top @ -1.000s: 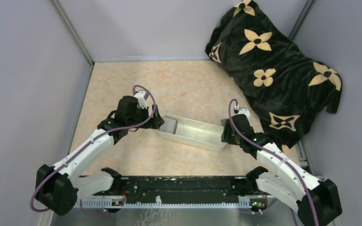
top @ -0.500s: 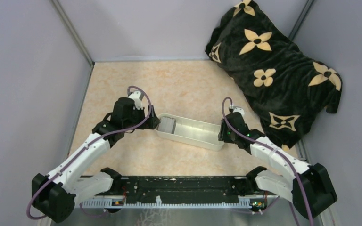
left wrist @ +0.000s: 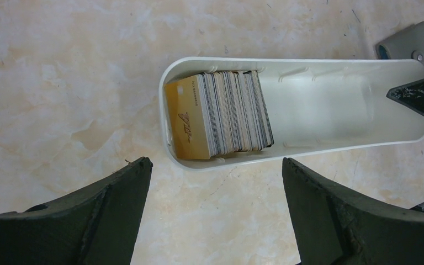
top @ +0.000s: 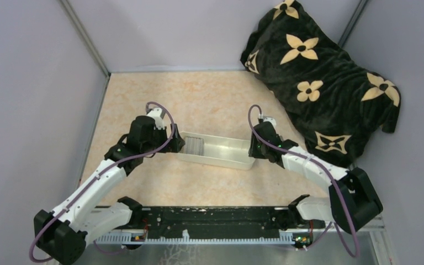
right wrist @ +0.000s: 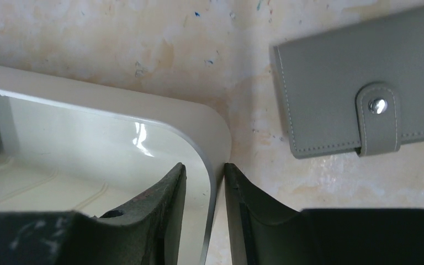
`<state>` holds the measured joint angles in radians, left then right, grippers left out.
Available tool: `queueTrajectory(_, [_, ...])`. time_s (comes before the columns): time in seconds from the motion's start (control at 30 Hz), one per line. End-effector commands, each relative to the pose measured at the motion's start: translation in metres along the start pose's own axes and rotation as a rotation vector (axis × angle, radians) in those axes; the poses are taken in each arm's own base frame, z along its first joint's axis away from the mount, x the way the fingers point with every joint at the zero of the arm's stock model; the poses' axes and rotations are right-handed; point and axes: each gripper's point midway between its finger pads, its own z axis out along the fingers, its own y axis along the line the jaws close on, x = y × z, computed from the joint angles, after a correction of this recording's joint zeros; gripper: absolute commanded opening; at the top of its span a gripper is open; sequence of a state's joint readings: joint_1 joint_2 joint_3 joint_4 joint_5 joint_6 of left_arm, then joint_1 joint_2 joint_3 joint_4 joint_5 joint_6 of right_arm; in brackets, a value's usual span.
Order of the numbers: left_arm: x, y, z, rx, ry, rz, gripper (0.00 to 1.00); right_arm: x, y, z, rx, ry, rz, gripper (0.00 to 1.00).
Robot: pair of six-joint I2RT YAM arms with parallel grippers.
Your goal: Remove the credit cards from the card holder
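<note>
The card holder is a grey wallet lying shut on the table, its snap tab fastened; its corner shows beyond the far end of a long white tray. The wallet's inside is hidden. A stack of cards with a gold front card stands on edge at the tray's left end. My left gripper hangs wide open over bare table just short of that end. My right gripper straddles the tray's right end wall. Its outer finger touches the wall; the inner finger stands slightly apart.
A black pillow with cream flowers fills the back right corner. Grey walls close in the left, back and right sides. A black rail runs along the near edge between the arm bases.
Both arms have shifted left, the right one also farther away, and the tray has slid left with them and turned flatter. The right jaws have narrowed around the tray's end wall.
</note>
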<state>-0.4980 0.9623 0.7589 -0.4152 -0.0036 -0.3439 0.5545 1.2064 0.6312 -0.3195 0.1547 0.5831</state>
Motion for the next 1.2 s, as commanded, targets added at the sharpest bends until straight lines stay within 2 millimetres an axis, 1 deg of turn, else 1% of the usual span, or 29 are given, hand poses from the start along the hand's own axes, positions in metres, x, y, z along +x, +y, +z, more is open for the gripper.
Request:
queueTrajectory(0.0, [-0.014, -0.003, -0.012, -0.004, -0.043, 0.011, 0.94, -0.05, 0.038, 0.003, -0.088, -0.115, -0.001, 0.31])
queueTrajectory(0.1, [-0.014, 0.0, -0.014, -0.012, -0.047, 0.011, 0.94, -0.057, 0.047, 0.013, -0.096, -0.112, -0.001, 0.28])
queueTrajectory(0.27, [-0.013, 0.001, -0.016, -0.018, -0.048, 0.011, 0.94, -0.072, 0.065, 0.03, -0.118, -0.108, 0.003, 0.26])
queueTrajectory(0.33, [-0.012, 0.002, -0.017, -0.021, -0.048, 0.012, 0.94, -0.082, 0.073, 0.035, -0.128, -0.118, 0.003, 0.26])
queueTrajectory(0.57, [-0.015, 0.004, -0.02, -0.033, -0.058, 0.015, 0.94, -0.105, 0.097, 0.056, -0.15, -0.118, -0.011, 0.25])
queueTrajectory(0.6, [-0.015, 0.004, -0.02, -0.033, -0.059, 0.014, 0.94, -0.111, 0.101, 0.056, -0.158, -0.128, -0.01, 0.25])
queueTrajectory(0.63, [-0.015, 0.004, -0.02, -0.033, -0.059, 0.013, 0.94, -0.108, 0.102, 0.066, -0.151, -0.108, -0.014, 0.25])
queueTrajectory(0.67, [-0.015, 0.004, -0.021, -0.035, -0.061, 0.012, 0.94, -0.109, 0.104, 0.07, -0.152, -0.106, -0.015, 0.25])
queueTrajectory(0.83, [-0.017, 0.005, -0.023, -0.043, -0.068, 0.009, 0.94, -0.123, 0.119, 0.081, -0.176, -0.112, -0.015, 0.25])
queueTrajectory(0.97, [-0.018, 0.006, -0.024, -0.052, -0.073, 0.006, 0.94, -0.13, 0.127, 0.086, -0.189, -0.114, -0.02, 0.25])
queueTrajectory(1.03, [-0.019, 0.007, -0.025, -0.055, -0.074, 0.001, 0.94, -0.135, 0.129, 0.082, -0.197, -0.127, -0.027, 0.25])
queueTrajectory(1.17, [-0.022, 0.006, -0.029, -0.055, -0.093, -0.012, 0.94, -0.146, 0.134, 0.063, -0.229, -0.16, -0.055, 0.41])
